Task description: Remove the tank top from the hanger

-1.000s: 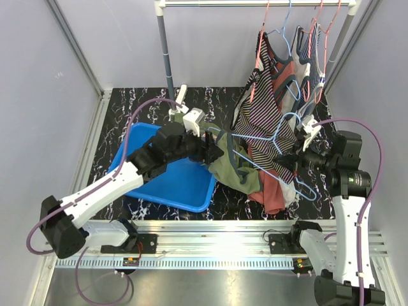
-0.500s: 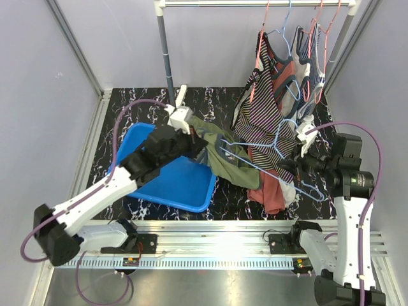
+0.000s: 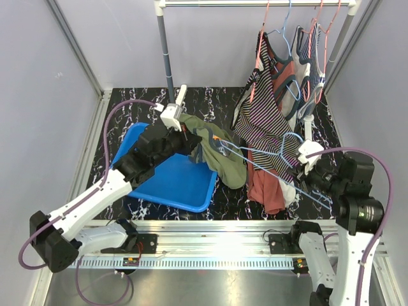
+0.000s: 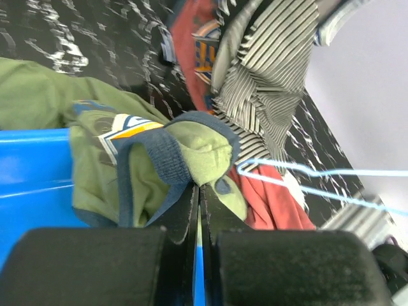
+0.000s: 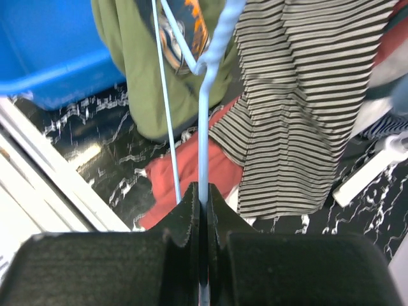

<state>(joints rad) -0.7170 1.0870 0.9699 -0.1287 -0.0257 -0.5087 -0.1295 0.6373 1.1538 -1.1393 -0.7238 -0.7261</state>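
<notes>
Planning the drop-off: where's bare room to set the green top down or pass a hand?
Free: the near half of the blue bin, in front of the green tank top; the back strip of table between the rack pole and the striped top. Crowded: the right side, where the blue hanger, hung clothes and a red garment overlap.

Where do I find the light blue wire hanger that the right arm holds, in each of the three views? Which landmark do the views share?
Top external: the light blue hanger is right of centre, slanting from the green tank top towards the right arm.
Left wrist: thin wires at mid-height, running to the right edge.
Right wrist: an upright wire in the centre.
Shared landmark: the green tank top, also in the left wrist and right wrist views.
</notes>
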